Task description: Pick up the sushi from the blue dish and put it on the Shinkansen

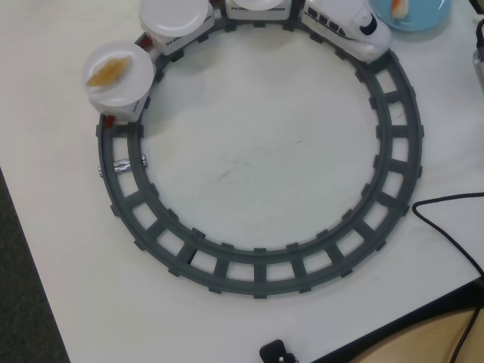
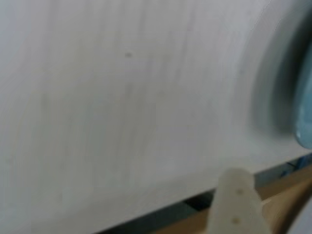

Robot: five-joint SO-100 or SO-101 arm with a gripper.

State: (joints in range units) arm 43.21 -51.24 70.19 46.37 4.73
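Seeing one sushi on the blue dish at the overhead view's top right edge, just beside the Shinkansen nose. I count three white plates behind it, one with sushi already. One grey ring track, white table. Wrist view's blurry, only one gripper finger showing, so can't tell how open it is.

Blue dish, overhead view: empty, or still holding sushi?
Still holding sushi: an orange-and-white piece lies in the blue dish at the top edge.
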